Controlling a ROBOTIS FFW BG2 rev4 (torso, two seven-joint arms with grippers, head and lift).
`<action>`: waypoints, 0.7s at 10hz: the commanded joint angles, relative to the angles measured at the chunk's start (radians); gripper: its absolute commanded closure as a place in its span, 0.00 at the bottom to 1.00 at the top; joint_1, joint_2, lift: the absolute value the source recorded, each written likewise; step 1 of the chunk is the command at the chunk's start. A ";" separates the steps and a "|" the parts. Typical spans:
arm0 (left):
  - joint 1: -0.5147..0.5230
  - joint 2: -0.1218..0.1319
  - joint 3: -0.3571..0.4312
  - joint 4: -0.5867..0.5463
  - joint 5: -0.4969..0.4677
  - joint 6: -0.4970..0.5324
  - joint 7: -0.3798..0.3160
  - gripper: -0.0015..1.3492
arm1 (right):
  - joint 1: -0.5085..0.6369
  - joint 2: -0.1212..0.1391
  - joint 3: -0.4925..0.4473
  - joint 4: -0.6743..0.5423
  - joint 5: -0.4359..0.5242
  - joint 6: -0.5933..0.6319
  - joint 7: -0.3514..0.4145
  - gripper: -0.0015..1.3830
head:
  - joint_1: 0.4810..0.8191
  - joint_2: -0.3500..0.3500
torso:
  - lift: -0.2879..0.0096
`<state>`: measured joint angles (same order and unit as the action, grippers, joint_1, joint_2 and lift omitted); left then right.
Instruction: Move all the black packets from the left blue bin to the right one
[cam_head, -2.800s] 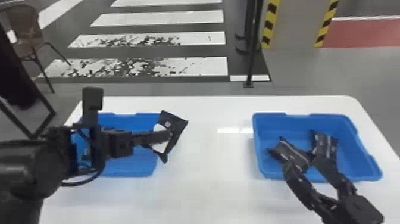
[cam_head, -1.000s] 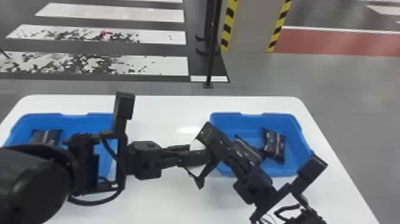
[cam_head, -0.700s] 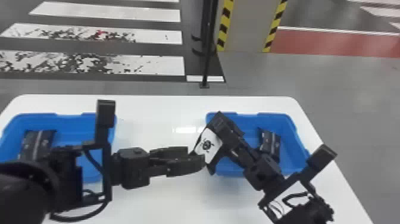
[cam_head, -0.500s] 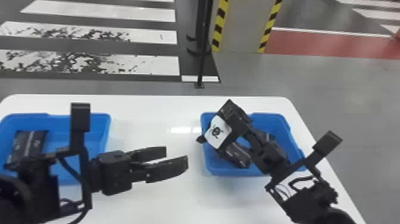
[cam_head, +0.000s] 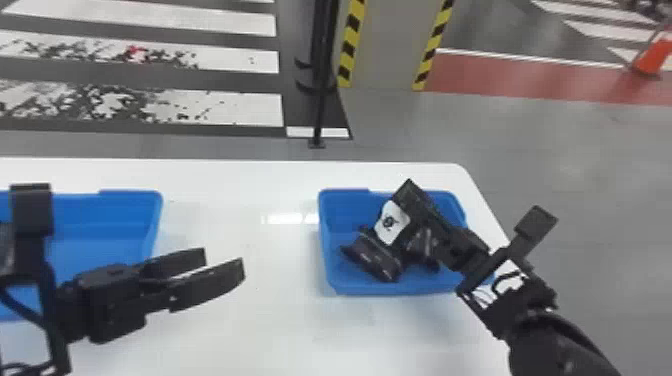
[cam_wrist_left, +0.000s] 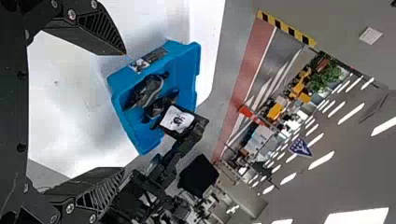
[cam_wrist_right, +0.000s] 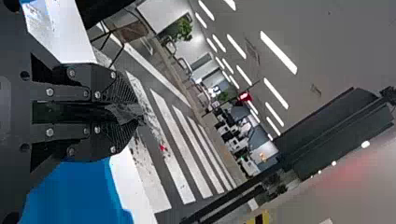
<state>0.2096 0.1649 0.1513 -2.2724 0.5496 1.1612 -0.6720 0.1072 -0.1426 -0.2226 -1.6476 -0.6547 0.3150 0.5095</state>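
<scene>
Grey floor (cam_head: 575, 170) with white-painted stripes (cam_head: 230, 110) spread beyond the white table (cam_head: 280, 325) that bore the right blue plastic bin (cam_head: 350, 289). Over that bin, the black right gripper (cam_head: 411, 192) had its flat fingers pinched together on a black packet with a white label (cam_head: 392, 222). Two more glossy black packets, one (cam_head: 372, 256) just beside the other (cam_head: 422, 247), lay inside the bin. Left of it, the black left gripper (cam_head: 223, 259) stood wide and empty; farther left sat the left blue plastic bin (cam_head: 132, 195).
</scene>
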 joint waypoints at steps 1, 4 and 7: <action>0.016 -0.002 0.050 -0.021 -0.013 0.002 0.000 0.13 | -0.012 0.001 -0.027 0.041 0.027 -0.001 -0.003 0.47 | 0.63 0.21 | 0.51; 0.036 -0.002 0.138 -0.033 -0.063 0.012 0.009 0.13 | 0.126 0.041 -0.084 -0.101 0.154 -0.151 -0.022 0.08 | 0.63 0.21 | 0.51; 0.038 0.013 0.222 -0.033 -0.101 0.022 0.009 0.13 | 0.393 0.130 -0.084 -0.361 0.288 -0.286 -0.057 0.09 | 0.63 0.28 | 0.51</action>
<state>0.2467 0.1748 0.3589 -2.3063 0.4555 1.1827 -0.6627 0.4543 -0.0314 -0.3068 -1.9716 -0.3852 0.0519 0.4531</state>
